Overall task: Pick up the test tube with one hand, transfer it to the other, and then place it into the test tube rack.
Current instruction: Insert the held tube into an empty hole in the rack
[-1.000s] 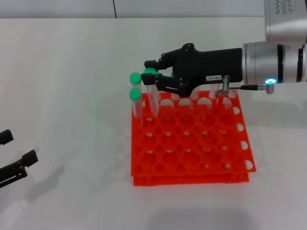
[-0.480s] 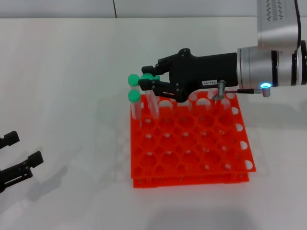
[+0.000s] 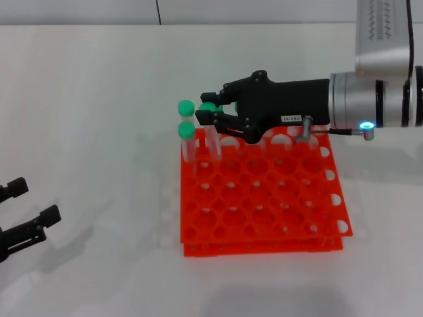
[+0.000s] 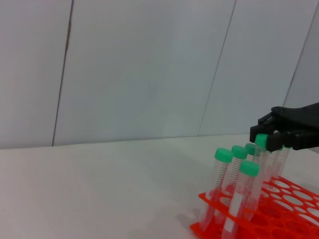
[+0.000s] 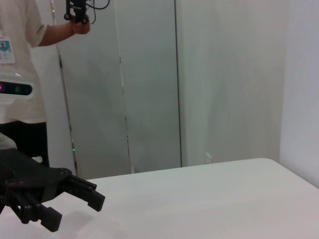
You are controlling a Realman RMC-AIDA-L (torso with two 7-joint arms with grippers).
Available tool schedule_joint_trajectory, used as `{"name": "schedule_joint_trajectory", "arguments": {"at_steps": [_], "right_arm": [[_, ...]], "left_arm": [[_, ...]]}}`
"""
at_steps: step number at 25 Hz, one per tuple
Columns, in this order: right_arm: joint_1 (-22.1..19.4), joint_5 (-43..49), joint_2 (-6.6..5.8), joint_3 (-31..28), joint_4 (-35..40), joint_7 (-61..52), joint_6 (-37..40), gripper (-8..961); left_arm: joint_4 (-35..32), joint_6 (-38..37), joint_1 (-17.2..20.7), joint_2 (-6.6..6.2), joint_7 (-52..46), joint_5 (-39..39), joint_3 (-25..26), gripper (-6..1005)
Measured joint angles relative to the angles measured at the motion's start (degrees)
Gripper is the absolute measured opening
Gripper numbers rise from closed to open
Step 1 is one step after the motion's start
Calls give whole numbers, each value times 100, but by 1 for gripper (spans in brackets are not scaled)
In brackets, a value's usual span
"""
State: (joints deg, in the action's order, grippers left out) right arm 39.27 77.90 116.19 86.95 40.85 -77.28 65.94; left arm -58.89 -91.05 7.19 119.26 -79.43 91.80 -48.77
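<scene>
1. Right gripper (image 3: pixel 210 115) closed on the test tube (image 3: pixel 212 135), green cap between fingertips, tube standing in test tube rack (image 3: pixel 264 198) at its far-left corner.
2. Left gripper (image 3: pixel 25 214) open, at table's near-left edge.

A lab: green-capped tubes (image 3: pixel 186 131) in an orange rack (image 3: pixel 264 198) on a white table (image 3: pixel 92 119).

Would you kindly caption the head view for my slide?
Right gripper holds a green-capped tube over the orange rack.

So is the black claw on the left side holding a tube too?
No, the left gripper sits open and empty over the white table, far from the test tube rack.
</scene>
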Motion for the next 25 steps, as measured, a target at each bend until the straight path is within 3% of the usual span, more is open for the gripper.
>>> {"name": "schedule_joint_trajectory", "arguments": {"at_steps": [25], "right_arm": [[-254,-284,0,146,-13,214,-22,249]], "left_arm": [[62,-1,-192,-9,-2,146,61,892]]}}
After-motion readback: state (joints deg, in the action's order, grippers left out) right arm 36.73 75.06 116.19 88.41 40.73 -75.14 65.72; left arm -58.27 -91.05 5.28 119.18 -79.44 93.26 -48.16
